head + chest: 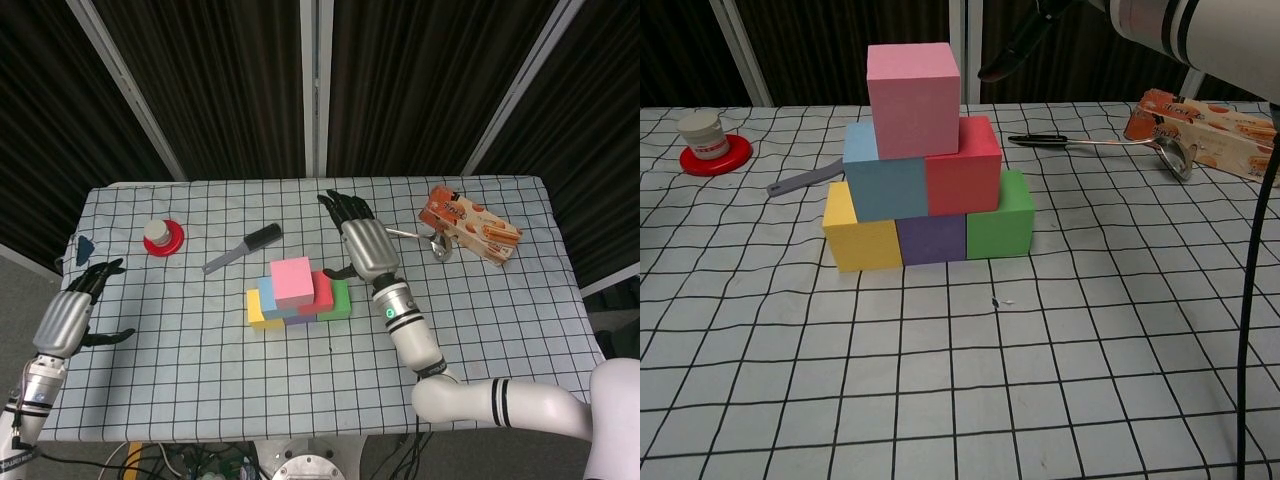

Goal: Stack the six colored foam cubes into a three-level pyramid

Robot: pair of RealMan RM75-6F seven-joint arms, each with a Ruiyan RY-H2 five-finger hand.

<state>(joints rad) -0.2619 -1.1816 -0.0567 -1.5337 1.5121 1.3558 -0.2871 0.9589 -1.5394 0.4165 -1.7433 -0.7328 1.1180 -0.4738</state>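
Observation:
A pyramid of foam cubes stands mid-table. Its bottom row is the yellow cube [858, 236], the purple cube [932, 238] and the green cube [1000, 220]. The blue cube [885, 180] and the red cube [964, 168] sit above them, and the pink cube [913, 86] [291, 280] is on top. My right hand [361, 242] hovers open above and to the right of the stack, holding nothing; in the chest view only a fingertip [998, 66] shows beside the pink cube. My left hand [70, 316] hovers open near the table's left edge, far from the cubes.
A red disc with a white jar [161, 236] sits at the far left. A grey-handled brush [243, 248] lies behind the stack. A metal ladle [1110, 146] and an orange snack box [468, 224] lie at the back right.

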